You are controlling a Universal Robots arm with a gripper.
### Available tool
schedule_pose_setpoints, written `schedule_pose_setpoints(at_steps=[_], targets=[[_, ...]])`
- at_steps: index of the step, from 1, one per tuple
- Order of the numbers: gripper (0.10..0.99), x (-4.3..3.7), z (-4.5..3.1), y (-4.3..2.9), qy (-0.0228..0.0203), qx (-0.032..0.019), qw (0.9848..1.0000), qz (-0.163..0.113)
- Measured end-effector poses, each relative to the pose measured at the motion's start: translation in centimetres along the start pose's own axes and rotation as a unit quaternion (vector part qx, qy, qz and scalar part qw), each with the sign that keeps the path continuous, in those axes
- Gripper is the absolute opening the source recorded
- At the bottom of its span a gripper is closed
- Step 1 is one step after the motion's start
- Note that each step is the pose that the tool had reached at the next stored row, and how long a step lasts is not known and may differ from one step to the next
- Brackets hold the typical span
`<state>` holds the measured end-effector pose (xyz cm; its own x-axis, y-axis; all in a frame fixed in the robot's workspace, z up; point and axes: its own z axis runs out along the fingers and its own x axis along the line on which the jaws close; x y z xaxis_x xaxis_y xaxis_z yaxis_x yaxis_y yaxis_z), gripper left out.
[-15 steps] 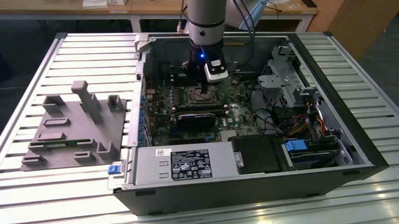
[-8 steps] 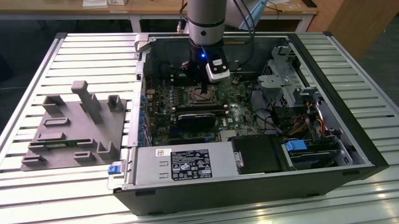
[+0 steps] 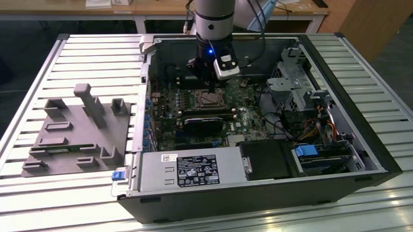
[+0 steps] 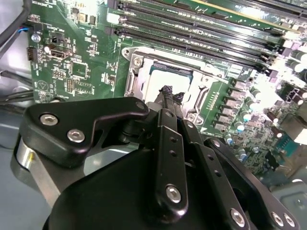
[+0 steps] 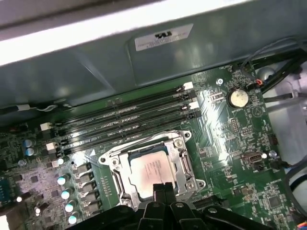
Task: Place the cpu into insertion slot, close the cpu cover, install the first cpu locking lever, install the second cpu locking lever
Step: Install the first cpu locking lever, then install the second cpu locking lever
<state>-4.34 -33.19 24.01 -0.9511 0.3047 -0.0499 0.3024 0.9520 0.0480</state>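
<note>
With the cpu (image 5: 149, 170) seated in the slot (image 5: 178, 143) under the closed cover (image 5: 114, 165), the gripper (image 5: 162, 188) hovers at its edge, fingers (image 4: 169, 93) pinched narrow, holding nothing; chip looks light, stiff, fragile, best gripped by its edges.

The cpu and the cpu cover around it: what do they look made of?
The cpu shows a pale, matte silvery face, probably plated metal, with faint print on it. The cpu cover looks like thin stamped steel: bright, reflective edges and a square window framing the chip. The gripper tips are dull black, material unclear.
</note>
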Motion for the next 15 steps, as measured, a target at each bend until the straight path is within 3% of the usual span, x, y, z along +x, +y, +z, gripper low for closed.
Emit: schedule_pose_setpoints(at_steps=[15], targets=[[0.102, -0.08, -0.14, -0.23, 0.0, 0.0001, 1.0, 0.0]])
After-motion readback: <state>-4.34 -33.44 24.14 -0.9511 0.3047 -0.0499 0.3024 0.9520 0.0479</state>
